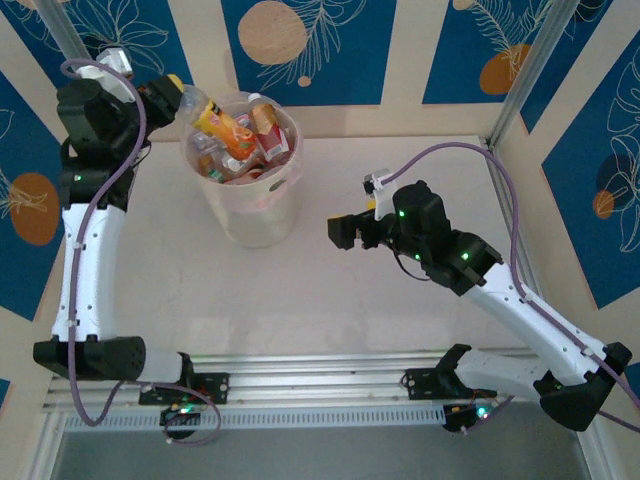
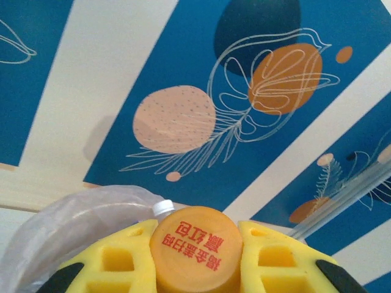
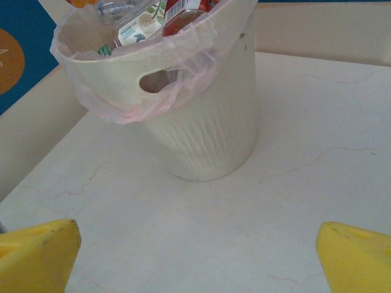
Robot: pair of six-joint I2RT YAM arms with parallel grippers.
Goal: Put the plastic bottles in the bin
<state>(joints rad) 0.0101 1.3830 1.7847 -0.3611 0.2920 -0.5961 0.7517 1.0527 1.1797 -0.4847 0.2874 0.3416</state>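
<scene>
One orange-capped bottle (image 1: 213,118) hangs tilted over the bin (image 1: 255,215) rim, base pointing at the heap of bottles (image 1: 250,150) inside. The left gripper (image 1: 172,95) has it clenched at the cap end, angled so it'd drop straight in, I reckon. That bin looks stuffed nearly to the top. Right gripper (image 1: 338,232) hovers spread wide and empty, well apart, facing the bin. Table (image 1: 330,320) is pale with faint hairline veins; walls (image 1: 330,50) are blue-and-cream panels with orange blobs and leaf outlines.
</scene>
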